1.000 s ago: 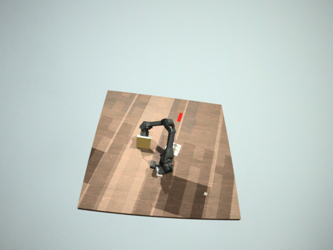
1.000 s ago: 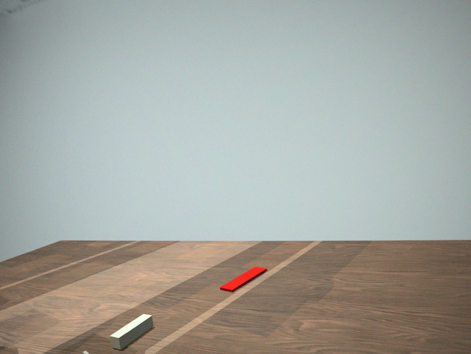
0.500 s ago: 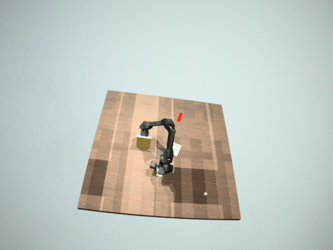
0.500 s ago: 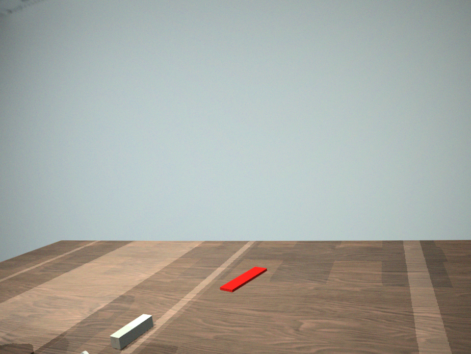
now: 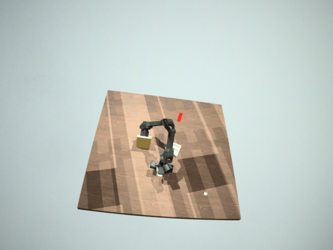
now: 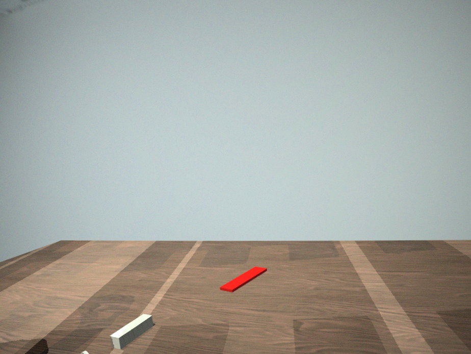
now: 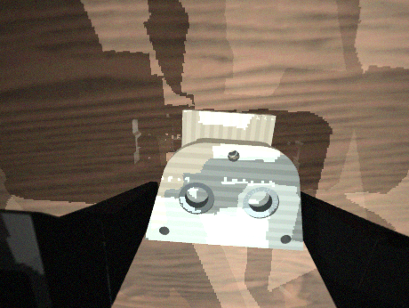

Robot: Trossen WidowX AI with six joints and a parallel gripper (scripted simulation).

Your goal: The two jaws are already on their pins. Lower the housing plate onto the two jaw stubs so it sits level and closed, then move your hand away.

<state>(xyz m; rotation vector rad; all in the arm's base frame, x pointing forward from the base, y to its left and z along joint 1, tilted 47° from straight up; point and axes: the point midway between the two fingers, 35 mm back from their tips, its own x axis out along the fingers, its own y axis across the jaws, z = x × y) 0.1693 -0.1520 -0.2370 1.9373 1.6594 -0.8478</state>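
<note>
The pale housing plate [image 7: 231, 222] [image 5: 159, 175] has a rounded upper edge and two round grey rings with light centres. My gripper [image 7: 223, 193] is shut on it, with the black fingers against its left and right edges. A cream ribbed block [image 7: 193, 129] shows past the plate's upper edge in the wrist view; I cannot tell whether it is a jaw. The rest of what is under the plate is hidden, so I cannot tell whether the plate rests level on the stubs. In the top view the arm mostly covers the plate.
A red strip [image 5: 179, 117] [image 6: 243, 279] lies beyond the arm. A white flat piece [image 5: 176, 149] lies beside the arm. An ochre block [image 5: 143, 142] stands at the arm's far end. A small white cube [image 5: 205, 193] lies at right. The exterior view shows a white bar [image 6: 131, 331].
</note>
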